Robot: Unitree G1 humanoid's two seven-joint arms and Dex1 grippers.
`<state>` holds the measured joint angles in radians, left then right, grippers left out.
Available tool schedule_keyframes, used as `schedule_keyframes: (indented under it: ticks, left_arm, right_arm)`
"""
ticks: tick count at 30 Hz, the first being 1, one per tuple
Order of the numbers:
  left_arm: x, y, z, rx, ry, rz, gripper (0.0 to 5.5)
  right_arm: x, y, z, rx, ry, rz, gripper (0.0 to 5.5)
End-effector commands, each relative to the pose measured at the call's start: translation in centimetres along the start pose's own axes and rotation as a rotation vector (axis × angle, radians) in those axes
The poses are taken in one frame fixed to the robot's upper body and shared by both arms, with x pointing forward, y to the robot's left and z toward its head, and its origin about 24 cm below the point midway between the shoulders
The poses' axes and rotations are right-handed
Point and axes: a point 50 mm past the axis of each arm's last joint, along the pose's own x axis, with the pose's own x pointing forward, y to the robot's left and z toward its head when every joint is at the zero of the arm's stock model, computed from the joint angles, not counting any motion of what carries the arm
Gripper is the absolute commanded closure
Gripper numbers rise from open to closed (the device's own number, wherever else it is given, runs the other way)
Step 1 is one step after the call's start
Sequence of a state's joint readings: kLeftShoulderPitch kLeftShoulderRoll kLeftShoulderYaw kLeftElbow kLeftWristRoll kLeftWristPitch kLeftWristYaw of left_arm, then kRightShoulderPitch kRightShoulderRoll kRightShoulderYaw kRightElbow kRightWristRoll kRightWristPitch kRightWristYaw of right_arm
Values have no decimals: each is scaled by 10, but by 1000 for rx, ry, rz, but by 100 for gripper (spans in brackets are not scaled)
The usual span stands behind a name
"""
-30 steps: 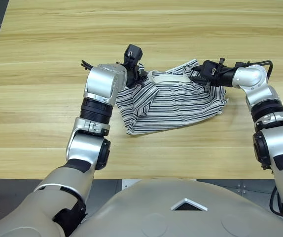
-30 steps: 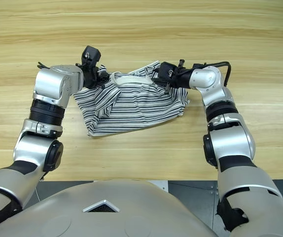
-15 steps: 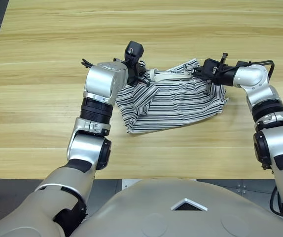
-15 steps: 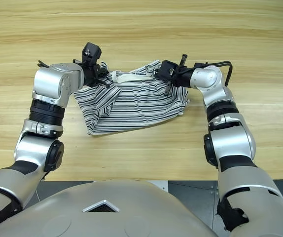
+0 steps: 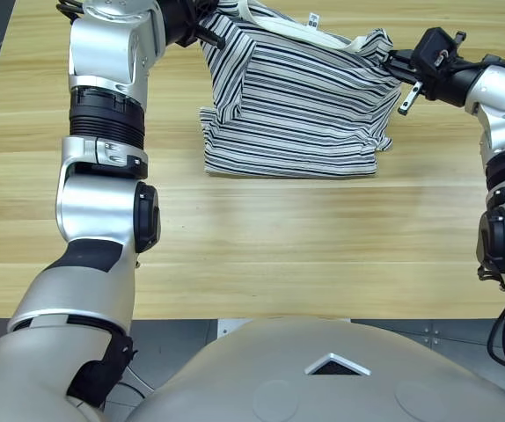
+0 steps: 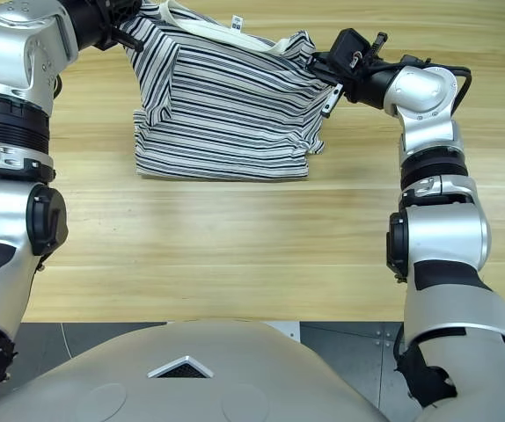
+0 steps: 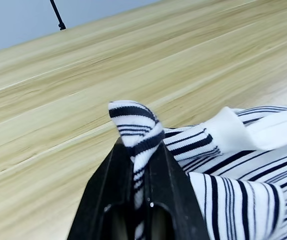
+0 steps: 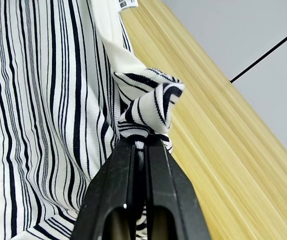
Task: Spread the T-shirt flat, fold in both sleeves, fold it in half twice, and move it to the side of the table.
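Striped in black and white, the short-sleeved cotton T-shirt (image 5: 296,97) hung stretched between the two grippers in the upper middle of the left eye view. Its white ribbed collar (image 5: 279,25) sagged along the top edge, with a small white label (image 5: 312,18) standing up from it. The lower hem looked to lie straight on the pale wooden table (image 5: 261,255), with a few creases near the lower right corner of the cloth.

At the upper left of that view, the left gripper (image 5: 201,26) had one shoulder of the shirt. In the left wrist view its black fingers (image 7: 108,175) were closed almost together on a pinch of striped fabric, which poked up past the tips in a small curl. The collar's white band ran off just beside it.

At the upper right of the head view, the right gripper (image 6: 330,69) had the other shoulder. In the right wrist view its black fingers (image 8: 118,175) were pressed tight around a twisted knot of striped cloth, and the rest of the shirt hung away below the collar edge.

Bare wood showed across the lower half of both eye views.
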<state>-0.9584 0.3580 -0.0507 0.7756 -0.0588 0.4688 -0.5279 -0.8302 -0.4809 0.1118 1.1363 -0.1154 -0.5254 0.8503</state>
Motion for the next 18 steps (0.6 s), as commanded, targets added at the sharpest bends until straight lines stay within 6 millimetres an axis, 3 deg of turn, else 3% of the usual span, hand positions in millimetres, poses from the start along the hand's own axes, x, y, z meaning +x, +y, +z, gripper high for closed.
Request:
schedule_keyframes:
  ticks: [1, 4, 7, 14, 16, 18]
  left_arm:
    - [1, 17, 13, 219, -77, 66, 538]
    - [7, 17, 15, 385, -125, 142, 538]
    - [7, 22, 30, 564, -119, 276, 538]
    - [-18, 39, 111, 477, -354, 570, 538]
    - [-18, 36, 114, 484, -371, 537, 538]
    - [-10, 28, 98, 545, -339, 417, 538]
  right_arm:
    - [21, -11, 20, 12, -11, -82, 540]
    - [38, -27, 40, 35, 14, -247, 540]
    - [42, -50, 61, 18, 57, -436, 540]
    - [24, -104, 126, -71, -38, -790, 540]
    - [26, -100, 124, -54, -63, -733, 540]
    - [32, -85, 104, -18, -53, -589, 540]
